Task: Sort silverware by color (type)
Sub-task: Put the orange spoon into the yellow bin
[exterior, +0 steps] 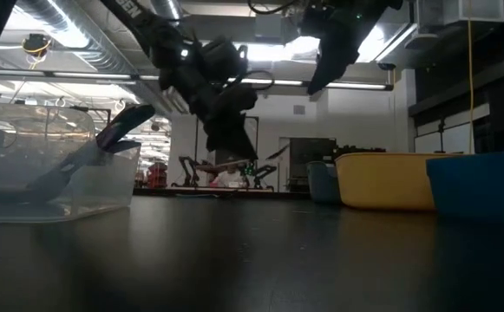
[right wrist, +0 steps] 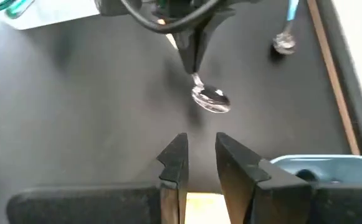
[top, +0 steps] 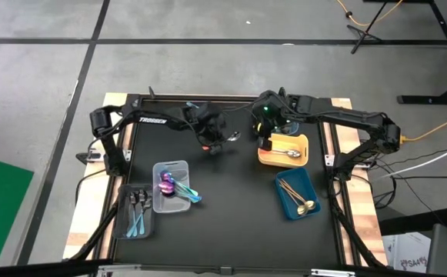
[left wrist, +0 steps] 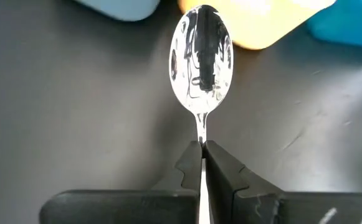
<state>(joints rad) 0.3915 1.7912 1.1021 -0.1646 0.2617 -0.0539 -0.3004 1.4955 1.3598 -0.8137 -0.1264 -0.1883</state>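
Left gripper (left wrist: 202, 163): it hangs above the black table (top: 231, 208), near the far edge. Its two fingers are pressed together on the thin handle of a silver spoon (left wrist: 202, 59).
Silver spoon: it sticks straight out past the tips of the left fingers, and its shiny bowl is the far end. In the right wrist view the same spoon (right wrist: 210, 98) hangs just in front of the right fingers, off the table.
Right gripper (right wrist: 199, 158): it is up above the yellow tray (top: 283, 151), at the tray's far end. Its fingers stand a little apart and nothing is between them. It faces the left gripper, and the two are near each other but not touching.
Yellow tray: it sits under the right gripper. One silver spoon (top: 291, 153) lies in it.
Blue tray (top: 297, 192): it is well away from both grippers, on the near right of the table. Gold spoons (top: 296, 197) lie in it.
Clear tray (top: 171, 185): it sits on the near left, far from the left fingers. Purple spoons (top: 166, 183) lie in it, and a blue spoon (top: 189, 195) pokes over its edge.
Gray tray (top: 138, 212): it is next to the clear tray. It holds dark spoons (top: 136, 201) and blue ones.
Loose spoon (right wrist: 285, 38): it lies on the table beyond the left gripper, close to the wood edge.
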